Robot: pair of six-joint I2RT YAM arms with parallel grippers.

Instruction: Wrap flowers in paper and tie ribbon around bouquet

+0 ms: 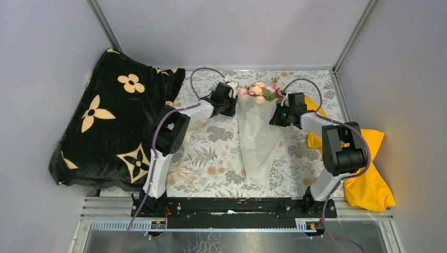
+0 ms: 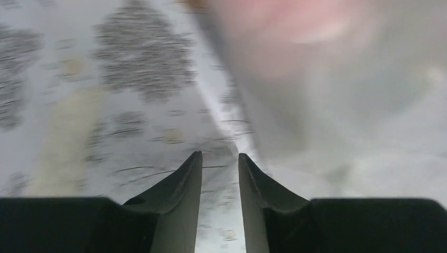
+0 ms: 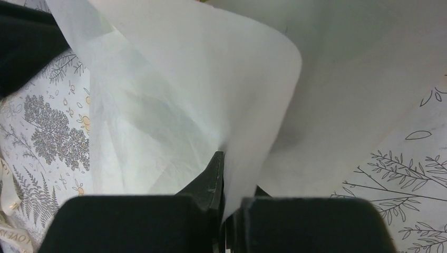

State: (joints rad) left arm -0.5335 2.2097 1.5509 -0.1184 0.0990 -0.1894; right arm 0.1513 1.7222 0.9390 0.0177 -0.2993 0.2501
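Pinching a fold of the paper (image 3: 211, 79) with the right gripper (image 3: 225, 176), clamped fully shut on the sheet; ahead of and above those fingers, white folds fanning out into a cone; below and to either side, the floral tablecloth (image 3: 400, 158); low at the far left of that gripper, a short piece of the ribbon (image 3: 7, 203).

Holding the left gripper (image 2: 220, 168) with its jaws partly apart, low over the tablecloth; nothing visibly caught between the fingers, only printed cloth in the gap; just ahead and to the right, a blurred pale edge, probably the paper, with a pink smear beyond it.

From above: the flowers (image 1: 261, 89) at the wide end of the cone, between the two grippers and slightly past them; narrow end back toward the arm bases; outside the left arm, a black blanket (image 1: 116, 121); outside the right arm, a yellow cloth (image 1: 369, 174).
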